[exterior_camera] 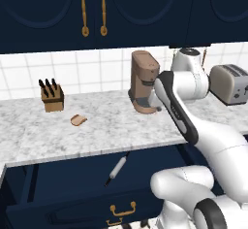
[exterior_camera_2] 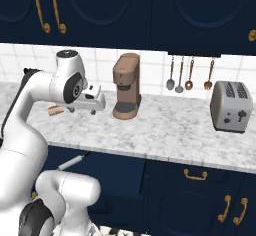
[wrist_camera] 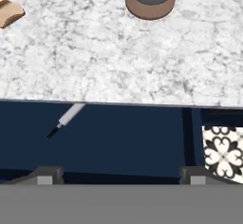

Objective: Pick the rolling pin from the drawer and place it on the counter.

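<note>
The rolling pin (exterior_camera: 116, 168), white middle with thin black ends, is lying diagonally in the open drawer (exterior_camera: 72, 189), half tucked under the counter (exterior_camera: 97, 131) edge. I'm hovering the gripper (wrist_camera: 121, 174) above with jaws released, pin at 8 o'clock. One coffee maker (exterior_camera: 144, 81), one toaster (exterior_camera: 229, 83), one knife block (exterior_camera: 52, 97).

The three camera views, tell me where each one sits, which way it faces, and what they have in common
Left base view: behind the arm, to its left, facing the speckled marble counter and open navy drawer; white arm at lower right.
Right base view: behind, to its right, same counter; arm at lower left, open gripper over it.
Hand view: on the hand, looking down at the counter edge and drawer; dark fingertips at the bottom.
Shared: the white black-handled rolling pin and brown coffee machine appear in all three.
</note>
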Robot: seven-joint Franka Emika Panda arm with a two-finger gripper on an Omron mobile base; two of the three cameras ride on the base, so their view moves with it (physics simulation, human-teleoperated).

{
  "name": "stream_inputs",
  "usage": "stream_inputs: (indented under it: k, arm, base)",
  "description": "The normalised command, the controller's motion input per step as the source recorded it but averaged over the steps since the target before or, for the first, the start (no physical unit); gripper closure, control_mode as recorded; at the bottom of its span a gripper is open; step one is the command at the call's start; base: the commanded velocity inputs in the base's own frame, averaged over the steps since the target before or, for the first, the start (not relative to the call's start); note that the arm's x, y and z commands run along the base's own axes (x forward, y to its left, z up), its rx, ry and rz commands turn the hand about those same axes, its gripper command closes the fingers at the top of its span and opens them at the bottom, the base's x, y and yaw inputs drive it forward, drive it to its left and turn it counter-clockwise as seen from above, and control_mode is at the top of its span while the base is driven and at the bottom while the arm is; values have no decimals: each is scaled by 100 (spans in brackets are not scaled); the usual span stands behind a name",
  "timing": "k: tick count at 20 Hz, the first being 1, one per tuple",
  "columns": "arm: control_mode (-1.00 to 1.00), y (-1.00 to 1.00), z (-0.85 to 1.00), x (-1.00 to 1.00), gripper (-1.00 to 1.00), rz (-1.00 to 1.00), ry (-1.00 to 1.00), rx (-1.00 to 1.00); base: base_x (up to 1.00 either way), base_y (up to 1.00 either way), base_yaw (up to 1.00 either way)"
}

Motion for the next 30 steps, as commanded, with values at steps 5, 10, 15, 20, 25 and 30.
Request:
stream_inputs:
  k: [5, 10, 15, 20, 25, 30]
  arm:
    - [-100, 7, -74, -6, -100, 2, 0, 0]
    - [-100, 12, -60, -11, -100, 2, 1, -2]
    - [100, 0, 0, 0, -100, 0, 0, 0]
    - [100, 0, 0, 0, -100, 0, 0, 0]
    - [100, 0, 0, 0, -100, 0, 0, 0]
    - [-100, 8, -21, 28, -100, 0, 0, 0]
  base:
    - [0, 0, 0]
    - [0, 0, 0]
    - [-55, 0, 5]
    - [-70, 1, 8]
    - [-31, 10, 4]
    - [0, 0, 0]
